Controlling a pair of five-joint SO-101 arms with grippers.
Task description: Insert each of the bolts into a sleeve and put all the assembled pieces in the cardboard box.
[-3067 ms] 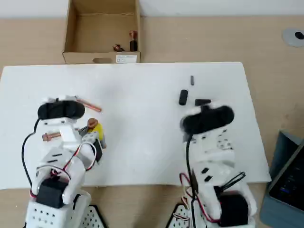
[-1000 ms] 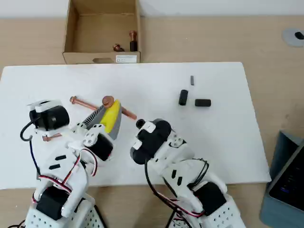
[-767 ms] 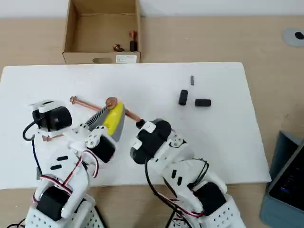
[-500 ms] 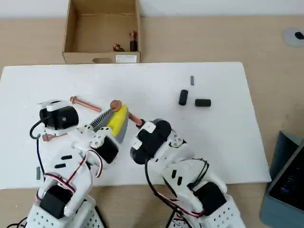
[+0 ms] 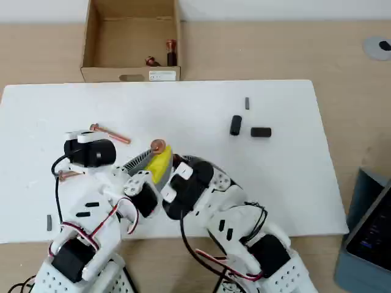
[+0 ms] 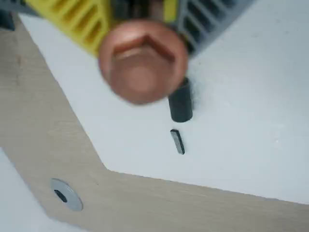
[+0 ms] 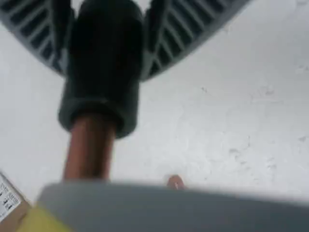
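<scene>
— The tabletop [image 5: 348, 61] is carrying a white sheet [image 5: 201, 101], and the cardboard box [image 5: 89, 52] is sitting just past the sheet's far edge with two finished pieces [image 5: 170, 52] lying in one corner.

— And the arms?

— The left arm [image 5: 91, 207] and the right arm [image 5: 238, 223] are crowding together at the near side of the sheet. The left claw [image 6: 142, 14] is pinching a copper bolt [image 6: 143, 63] just behind its head. The right claw [image 7: 104, 24] is clamping a black sleeve [image 7: 102, 72], and the bolt's shank is entering the sleeve's mouth. How deep it is sitting, I can't tell.

— So what's worrying you?

— Alignment, mostly. If the shank is meeting the bore at a slant, I'd guess it is going to bind, and more pushing could twist the bolt out of the left claw or slide the sleeve back through the right one. The arms are also nearly touching, so a small sideways correction risks a knock. And if the left claw lets go before the bolt is seated, the pair may come apart on the way to the box.

— Anything else waiting?

— One spare bolt [image 5: 110, 133] and another [image 5: 67, 176] are lying by the left arm. Two loose sleeves [image 5: 236, 125] [image 5: 261, 132] are resting well apart from them on the right, with a thin dark sliver [image 5: 247, 104] beyond.
</scene>
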